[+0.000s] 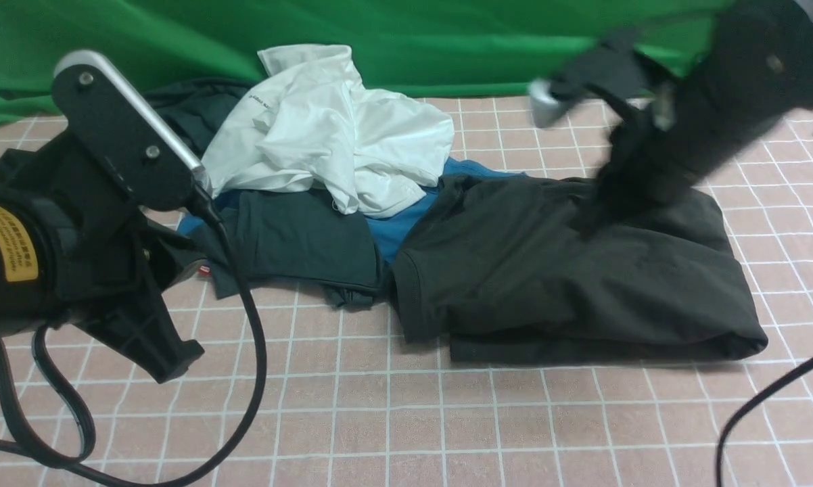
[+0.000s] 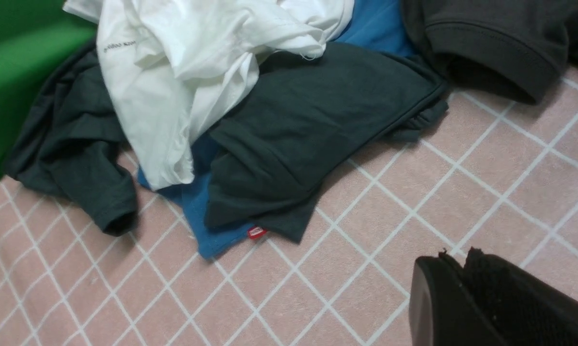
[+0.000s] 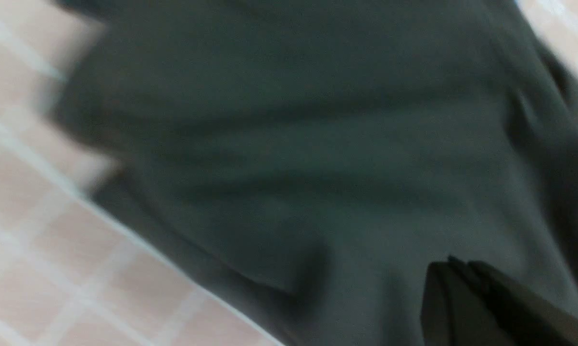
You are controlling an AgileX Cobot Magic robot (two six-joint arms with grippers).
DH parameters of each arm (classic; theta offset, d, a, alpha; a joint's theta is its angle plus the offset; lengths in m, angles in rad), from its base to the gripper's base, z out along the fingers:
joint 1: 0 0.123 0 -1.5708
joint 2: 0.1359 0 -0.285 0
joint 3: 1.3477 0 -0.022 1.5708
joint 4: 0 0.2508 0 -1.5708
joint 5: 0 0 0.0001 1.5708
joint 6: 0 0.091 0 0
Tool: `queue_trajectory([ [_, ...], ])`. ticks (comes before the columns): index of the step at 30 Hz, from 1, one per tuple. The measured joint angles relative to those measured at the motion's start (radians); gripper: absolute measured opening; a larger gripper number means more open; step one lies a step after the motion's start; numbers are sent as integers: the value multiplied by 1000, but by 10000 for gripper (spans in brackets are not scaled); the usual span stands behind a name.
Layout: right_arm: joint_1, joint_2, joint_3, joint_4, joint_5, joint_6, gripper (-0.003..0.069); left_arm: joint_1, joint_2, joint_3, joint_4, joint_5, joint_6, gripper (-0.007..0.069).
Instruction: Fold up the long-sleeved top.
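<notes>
The long-sleeved top [image 1: 569, 270] is a large black sweatshirt lying folded into a thick rectangle right of centre on the pink grid cloth. A ribbed edge of the top [image 2: 491, 43] shows in the left wrist view, and its fabric [image 3: 289, 144] fills the right wrist view. My right gripper [image 1: 589, 216] is blurred, low over the top's back part; its tips [image 3: 450, 263] are shut with nothing between them. My left gripper [image 1: 176, 365] hangs shut and empty over bare cloth at the front left, its tips [image 2: 455, 254] pressed together, well clear of the top.
A crumpled white shirt [image 1: 325, 128] lies on a dark grey-green tee [image 1: 298, 237] and a blue garment [image 1: 406, 223], left of the top. A green backdrop [image 1: 447, 40] closes the far side. Black cables [image 1: 258, 338] loop over the front cloth.
</notes>
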Motion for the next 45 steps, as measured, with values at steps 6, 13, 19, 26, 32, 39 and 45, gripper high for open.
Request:
queue_trajectory([
  [6, -157, 77, 155, 59, -83, 23, 37, 0, 0, 0, -17, 0, 2, 10],
  [13, -213, 116, 181, 93, 26, 29, 37, 0, 0, 0, -34, 0, 5, 10],
  [19, -216, 22, 165, 86, 49, 44, 37, 0, 0, 0, -51, -2, 30, 10],
  [26, -216, 15, 54, 165, -237, 10, 37, 0, 0, 0, -57, -48, 43, 10],
  [32, -226, 221, -96, 242, -264, -61, 37, 0, 0, 0, -57, -59, 51, 10],
  [39, -313, 403, -258, 246, -310, -58, 37, 0, -18, 0, -76, 61, 53, 10],
  [45, -353, 413, -326, 246, -342, -56, 42, 0, -76, 0, -81, 59, 54, 10],
])
